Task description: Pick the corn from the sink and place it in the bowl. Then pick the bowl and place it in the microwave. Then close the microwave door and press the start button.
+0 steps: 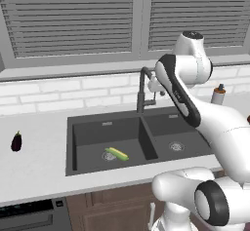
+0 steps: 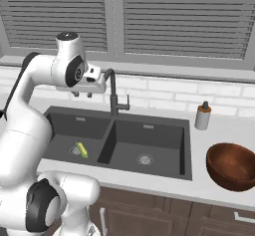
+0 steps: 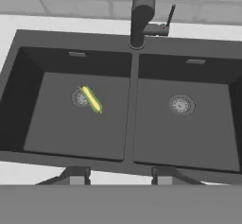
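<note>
Left base view takes in the dark grey rectangular double-basin sink (image 1: pixel 141 137) set in a pale counter, with the white arm reared up high above it. From the hand view the sink spans almost the whole width, a tall black faucet (image 3: pixel 141 12) standing at 12 o'clock over the divider between the basins.

Next in size, the round reddish-brown wooden bowl (image 2: pixel 232 166) sits on the counter at about 4 o'clock in the right base view, well apart from the left basin and past the sink's right rim. A small soap bottle (image 2: pixel 202 115) stands near the back corner, and a dark purple eggplant (image 1: pixel 16 142) lies at 9 o'clock on the counter in the left base view.

The gripper (image 2: pixel 82 94) hangs high beside the faucet head, holding nothing; its fingers look only partly spread, though how wide cannot be told surely.

Smallest, the slender yellow corn with green husk (image 3: pixel 91 99) lies diagonally on the left basin floor, across the round drain.

Risks, by judgement: a descent from here could brush the faucet, since the hand is close to it. The cob is thin and angled, so narrow fingers not turned across it may nudge or roll it off the drain instead of closing on it.
</note>
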Motion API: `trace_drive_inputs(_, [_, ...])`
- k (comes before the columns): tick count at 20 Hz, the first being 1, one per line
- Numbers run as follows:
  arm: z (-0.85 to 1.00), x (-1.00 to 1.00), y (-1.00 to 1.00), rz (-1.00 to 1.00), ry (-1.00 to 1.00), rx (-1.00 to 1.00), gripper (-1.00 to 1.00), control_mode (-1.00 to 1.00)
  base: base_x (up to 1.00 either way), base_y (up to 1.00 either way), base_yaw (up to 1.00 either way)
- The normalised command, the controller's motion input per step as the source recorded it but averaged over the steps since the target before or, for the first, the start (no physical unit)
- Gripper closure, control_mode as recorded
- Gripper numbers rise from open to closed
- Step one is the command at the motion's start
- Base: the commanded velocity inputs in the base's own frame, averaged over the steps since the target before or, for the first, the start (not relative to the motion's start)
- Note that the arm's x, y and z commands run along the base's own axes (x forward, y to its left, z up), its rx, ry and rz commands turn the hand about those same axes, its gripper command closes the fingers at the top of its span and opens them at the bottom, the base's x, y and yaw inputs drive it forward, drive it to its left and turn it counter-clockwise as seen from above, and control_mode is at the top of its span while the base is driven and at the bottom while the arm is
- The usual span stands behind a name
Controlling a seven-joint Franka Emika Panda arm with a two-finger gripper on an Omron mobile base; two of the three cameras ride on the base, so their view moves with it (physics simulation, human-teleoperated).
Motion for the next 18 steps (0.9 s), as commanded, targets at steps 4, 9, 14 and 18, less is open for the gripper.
trace_drive_inputs(4, [0.00, -0.41, 0.08, 0.00, -0.06, 0.00, -1.00, -1.00, 0.00, 0.00, 0.00])
trace_drive_inputs(9, [-0.21, -0.10, 0.89, 0.00, 0.11, -0.04, -1.00, -1.00, 0.00, 0.00, 0.00])
trace_drive_inputs(14, [-0.65, 0.20, 0.95, 0.01, 0.12, 0.00, -1.00, -1.00, 0.00, 0.00, 0.00])
trace_drive_inputs(18, [-0.70, 0.10, 0.29, 0.02, 0.16, 0.01, -1.00, -1.00, 0.00, 0.00, 0.00])
